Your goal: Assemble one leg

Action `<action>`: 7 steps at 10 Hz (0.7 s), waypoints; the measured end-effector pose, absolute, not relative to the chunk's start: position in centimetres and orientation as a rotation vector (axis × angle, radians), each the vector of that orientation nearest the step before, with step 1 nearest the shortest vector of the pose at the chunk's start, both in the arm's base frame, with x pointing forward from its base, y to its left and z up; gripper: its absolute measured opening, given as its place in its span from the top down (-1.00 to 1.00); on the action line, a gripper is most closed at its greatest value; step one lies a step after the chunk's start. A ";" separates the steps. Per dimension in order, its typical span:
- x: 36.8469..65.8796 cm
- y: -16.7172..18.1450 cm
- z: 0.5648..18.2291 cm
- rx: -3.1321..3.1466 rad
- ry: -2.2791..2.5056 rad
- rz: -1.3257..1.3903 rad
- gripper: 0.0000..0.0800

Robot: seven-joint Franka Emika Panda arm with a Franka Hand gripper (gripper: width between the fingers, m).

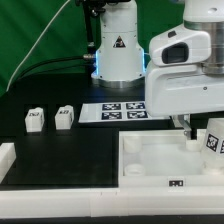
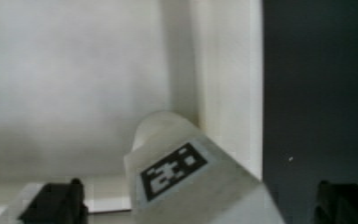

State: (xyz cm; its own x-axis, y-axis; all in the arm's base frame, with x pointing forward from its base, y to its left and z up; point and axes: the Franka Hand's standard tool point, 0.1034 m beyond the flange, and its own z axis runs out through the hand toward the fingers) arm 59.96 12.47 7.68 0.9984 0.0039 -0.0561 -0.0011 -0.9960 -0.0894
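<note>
A leg (image 1: 213, 140), a small white block with a black-and-white tag, sits at the near corner of the large white tray-like part (image 1: 160, 165) on the exterior view's right. In the wrist view this leg (image 2: 185, 165) lies between my two dark fingertips (image 2: 55, 200), with a gap on each side. My gripper (image 1: 198, 133) is low over it, open and holding nothing; its midpoint also shows in the wrist view (image 2: 201, 203). Two more legs (image 1: 35, 119) (image 1: 65, 117) stand on the black table on the exterior view's left.
The marker board (image 1: 122, 110) lies flat behind the tray-like part. The robot's white base (image 1: 117, 50) stands at the back centre. A white raised edge (image 1: 8, 160) runs along the table's left and front.
</note>
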 end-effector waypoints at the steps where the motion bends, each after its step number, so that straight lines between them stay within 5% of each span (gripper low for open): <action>1: 60.0 12.5 7.7 -3.057 -0.190 0.070 -0.62; 5: 60.0 12.3 7.7 -3.044 -0.343 0.063 -0.62; 6: 60.0 12.2 7.7 -3.044 -0.343 0.063 -0.40; 7: 60.0 12.2 7.7 -3.044 -0.343 0.063 -0.40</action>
State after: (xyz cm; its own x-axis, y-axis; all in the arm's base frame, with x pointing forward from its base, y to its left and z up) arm 60.05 12.24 7.67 0.9741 0.2236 -0.0323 0.2204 -0.9720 -0.0814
